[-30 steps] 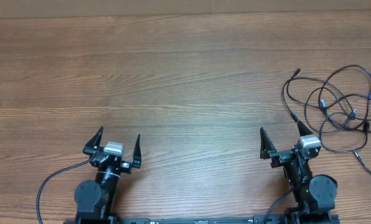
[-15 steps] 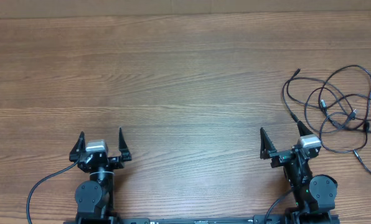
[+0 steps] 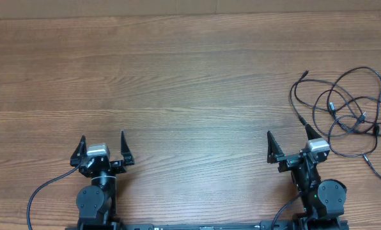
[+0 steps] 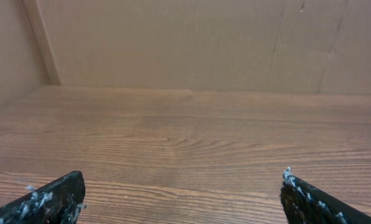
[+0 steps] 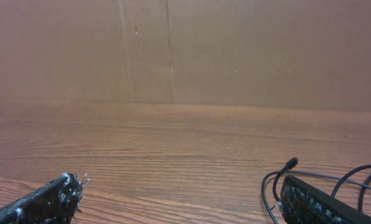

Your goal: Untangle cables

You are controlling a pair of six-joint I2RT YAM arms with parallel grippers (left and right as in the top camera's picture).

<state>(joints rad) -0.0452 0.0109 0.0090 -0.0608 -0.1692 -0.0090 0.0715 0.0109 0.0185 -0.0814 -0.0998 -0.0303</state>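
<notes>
The cables (image 3: 344,110) lie as a loose tangle of thin black loops with small plug ends at the right side of the wooden table (image 3: 190,76). My right gripper (image 3: 289,137) is open and empty, just left of and nearer than the tangle. In the right wrist view one cable loop with a plug end (image 5: 279,177) shows beside the right finger of my right gripper (image 5: 179,196). My left gripper (image 3: 102,138) is open and empty at the front left, far from the cables; the left wrist view shows my left gripper (image 4: 182,193) over bare wood.
A brown cardboard wall (image 5: 185,50) stands along the table's far edge, and another one (image 4: 11,56) on the left side. Thicker black arm cables (image 3: 46,185) run by the arm bases at the front edge.
My left arm has swung to the left at the front edge, its gripper staying open. The right arm and the cables have not moved.
</notes>
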